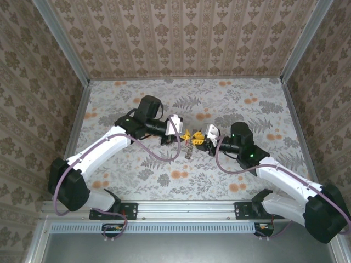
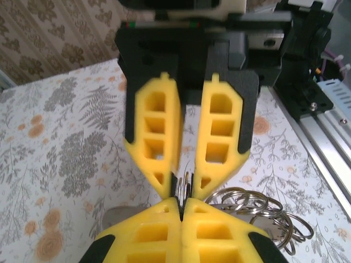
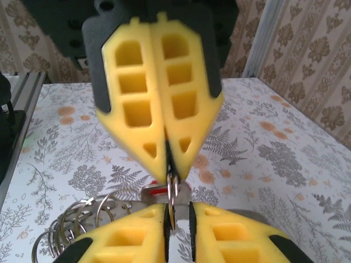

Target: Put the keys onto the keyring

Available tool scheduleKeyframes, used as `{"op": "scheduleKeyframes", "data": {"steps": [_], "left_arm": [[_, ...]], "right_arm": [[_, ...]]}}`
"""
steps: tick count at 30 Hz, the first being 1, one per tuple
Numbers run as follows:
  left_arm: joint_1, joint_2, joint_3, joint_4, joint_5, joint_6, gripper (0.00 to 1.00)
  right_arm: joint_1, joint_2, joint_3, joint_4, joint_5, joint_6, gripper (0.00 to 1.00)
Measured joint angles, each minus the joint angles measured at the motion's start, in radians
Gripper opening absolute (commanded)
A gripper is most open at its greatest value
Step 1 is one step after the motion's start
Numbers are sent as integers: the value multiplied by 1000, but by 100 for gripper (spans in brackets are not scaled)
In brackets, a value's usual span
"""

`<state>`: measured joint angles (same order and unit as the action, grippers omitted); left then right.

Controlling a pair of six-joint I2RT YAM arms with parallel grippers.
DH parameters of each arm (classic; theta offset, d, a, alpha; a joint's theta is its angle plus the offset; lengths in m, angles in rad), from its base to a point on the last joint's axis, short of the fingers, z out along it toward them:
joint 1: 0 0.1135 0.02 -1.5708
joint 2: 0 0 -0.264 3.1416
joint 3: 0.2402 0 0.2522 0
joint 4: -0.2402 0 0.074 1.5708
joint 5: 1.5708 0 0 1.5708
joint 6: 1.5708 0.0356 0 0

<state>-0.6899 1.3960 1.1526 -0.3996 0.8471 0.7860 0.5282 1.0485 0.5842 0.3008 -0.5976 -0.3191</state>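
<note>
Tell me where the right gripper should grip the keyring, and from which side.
Probably where the keyring stands edge-on beyond the shut left gripper. Come straight from opposite, one finger on each flat side; the loose rings below are bunched.

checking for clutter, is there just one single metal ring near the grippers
No, a bunch of several overlapping metal rings is right beside the left gripper fingertips.

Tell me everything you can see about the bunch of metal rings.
The bunch of rings is several thin silvery loops, metal by their shine, overlapping loosely over the floral table. One loop's edge is pinched in the shut left fingers, with the right fingers slightly apart around it. Whether the bunch hangs or rests on the table is unclear.
</note>
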Motion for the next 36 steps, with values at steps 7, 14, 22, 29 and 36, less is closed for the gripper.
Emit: {"op": "scheduleKeyframes", "data": {"steps": [7, 14, 22, 29, 36], "left_arm": [[-24, 3, 15, -51, -110, 13, 0], [-36, 4, 16, -72, -145, 24, 0], [-43, 15, 31, -87, -147, 31, 0], [-31, 17, 35, -87, -146, 31, 19], [41, 16, 35, -114, -26, 32, 27]], "right_arm": [[0, -1, 68, -159, 19, -85, 24], [0, 16, 97, -243, 18, -106, 25], [0, 88, 136, -261, 13, -98, 11], [5, 96, 135, -255, -2, -84, 0], [-14, 43, 21, -28, -11, 36, 0]]}}
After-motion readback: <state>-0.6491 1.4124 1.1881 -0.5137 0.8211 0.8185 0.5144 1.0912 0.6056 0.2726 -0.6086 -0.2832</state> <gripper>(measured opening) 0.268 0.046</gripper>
